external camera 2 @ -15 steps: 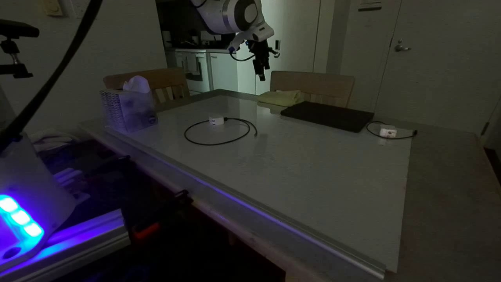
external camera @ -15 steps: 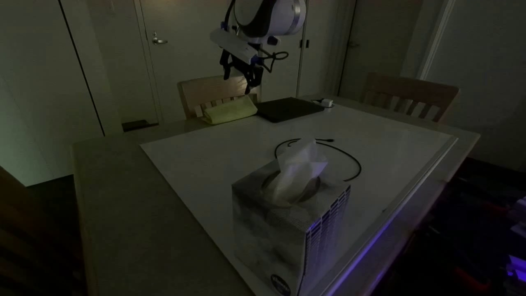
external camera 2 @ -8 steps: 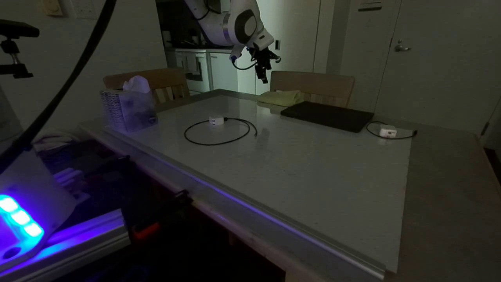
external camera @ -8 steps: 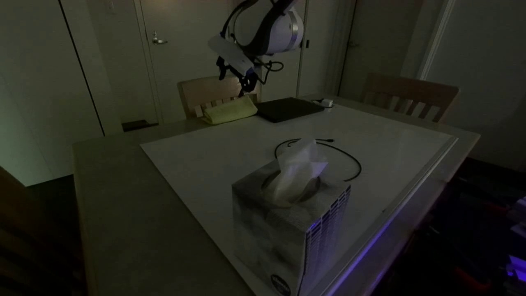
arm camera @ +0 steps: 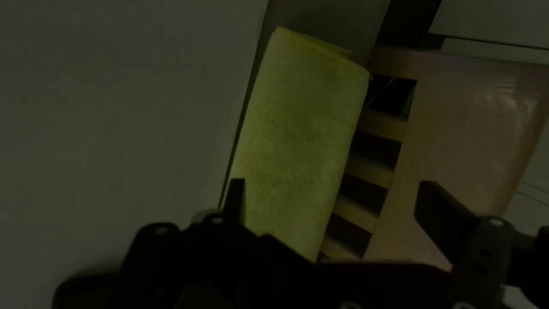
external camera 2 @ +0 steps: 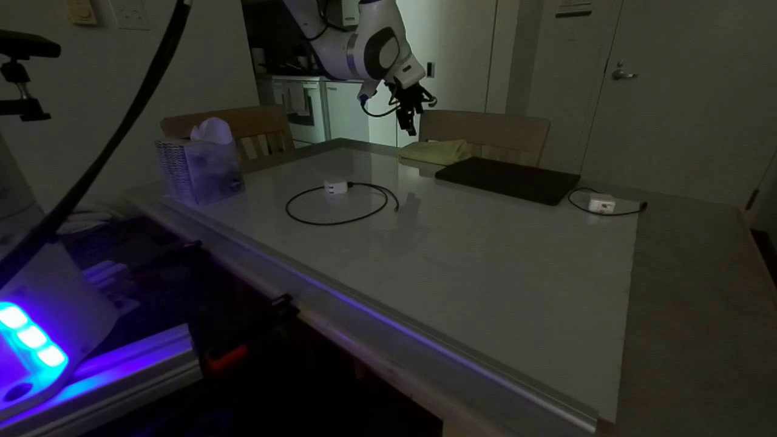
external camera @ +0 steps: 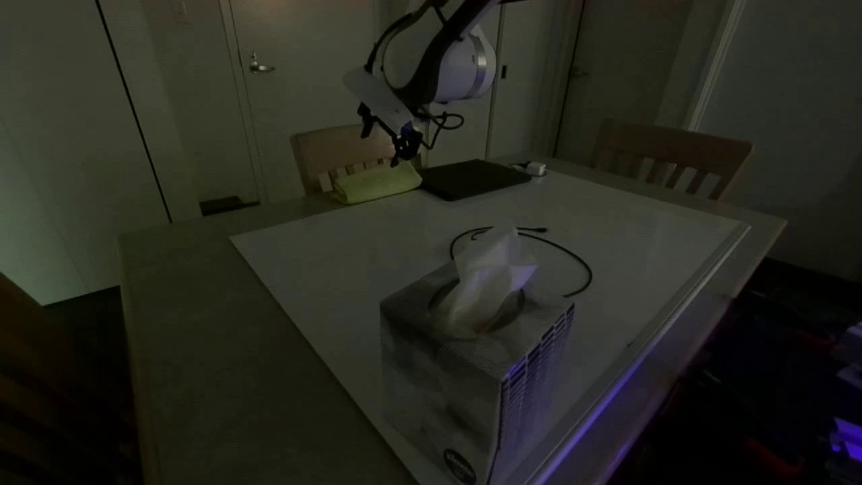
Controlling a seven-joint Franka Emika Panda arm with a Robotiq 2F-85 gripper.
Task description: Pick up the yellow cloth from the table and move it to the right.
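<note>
The yellow cloth (arm camera: 296, 141) lies folded on the surface (external camera 2: 498, 285), immediately left of the dark flat pad (external camera 2: 508, 180) in both exterior views; whether the two touch I cannot tell. Right of the pad, on its far side from the cloth, sits a small white adapter (external camera 2: 601, 204). A dark cable (external camera 2: 332, 224), loosely looped by a white block (external camera 2: 335, 187), occupies the space between the pad and the tissue box (external camera: 471, 377), which stands well apart from it. Behind pad and cloth rises a wooden chair (external camera 2: 485, 127), its slatted back showing just past the cloth's edge in my wrist view. To the pad's left I have the pincer (arm camera: 332, 189) above the cloth, its jaws spread wide and gripping nothing; in the wrist view one fingertip overlaps the cloth's edge, the other the chair back.
</note>
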